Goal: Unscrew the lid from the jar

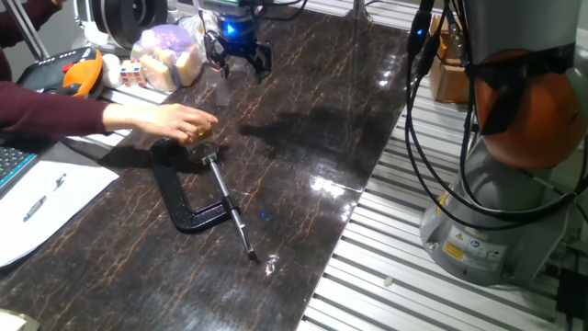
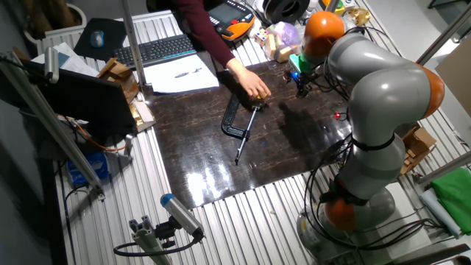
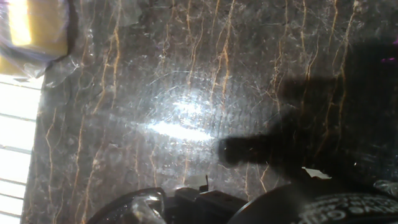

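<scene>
Over on the left, a person's hand [image 1: 161,119] in a dark red sleeve reaches in across the dark marble table [image 1: 303,156], fingers curled over the top of the black C-clamp [image 1: 188,198]. Just under those fingers there's a glint of gold, the lid [image 1: 199,134], sitting at the clamp's jaw. The jar [image 1: 208,149] below it is mostly hidden by the hand, only a pale bit showing against the clamp screw. The clamp's long screw rod runs away from the hand toward the table's near edge. Moving right, further back, a plastic bag of sponges [image 1: 170,51] lies by the table's far edge. Next to it the gripper [image 1: 238,62] hangs above the table, blue light glowing, fingers spread apart and holding nothing, well apart from the jar. Far right, the arm's grey and orange base [image 1: 514,138].
</scene>
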Controlling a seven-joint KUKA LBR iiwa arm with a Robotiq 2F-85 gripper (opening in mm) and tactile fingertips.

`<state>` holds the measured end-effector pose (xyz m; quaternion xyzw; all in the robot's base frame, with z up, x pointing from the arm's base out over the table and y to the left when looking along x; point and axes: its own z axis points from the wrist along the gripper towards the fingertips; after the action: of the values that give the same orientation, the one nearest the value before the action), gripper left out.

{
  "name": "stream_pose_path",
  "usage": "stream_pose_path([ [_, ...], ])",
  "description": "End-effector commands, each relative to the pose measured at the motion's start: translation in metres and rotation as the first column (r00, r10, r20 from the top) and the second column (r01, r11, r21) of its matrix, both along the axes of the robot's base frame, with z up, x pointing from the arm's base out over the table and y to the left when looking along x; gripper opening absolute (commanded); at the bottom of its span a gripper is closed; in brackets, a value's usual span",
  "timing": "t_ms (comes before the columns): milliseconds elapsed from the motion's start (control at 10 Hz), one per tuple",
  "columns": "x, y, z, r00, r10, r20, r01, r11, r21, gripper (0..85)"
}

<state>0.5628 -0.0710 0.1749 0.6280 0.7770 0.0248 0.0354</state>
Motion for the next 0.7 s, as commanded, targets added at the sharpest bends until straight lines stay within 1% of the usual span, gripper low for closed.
stream_pose_path([
  [0,0.0001,0.0,0.0001,1.0,0.003,0.0,-0.003,1.0,0.0,74.0],
  [100,0.0005,0.0006,0.0003,1.0,0.014,0.003,-0.014,1.0,0.0,74.0],
  [200,0.002,0.0019,0.0007,1.0,0.021,0.012,-0.021,1.0,-0.014,74.0],
  [300,0.0028,0.0021,0.0004,1.0,0.026,0.015,-0.026,0.999,-0.021,74.0],
  [600,0.0032,0.0024,0.0,1.0,0.025,0.015,-0.024,1.0,-0.016,74.0],
])
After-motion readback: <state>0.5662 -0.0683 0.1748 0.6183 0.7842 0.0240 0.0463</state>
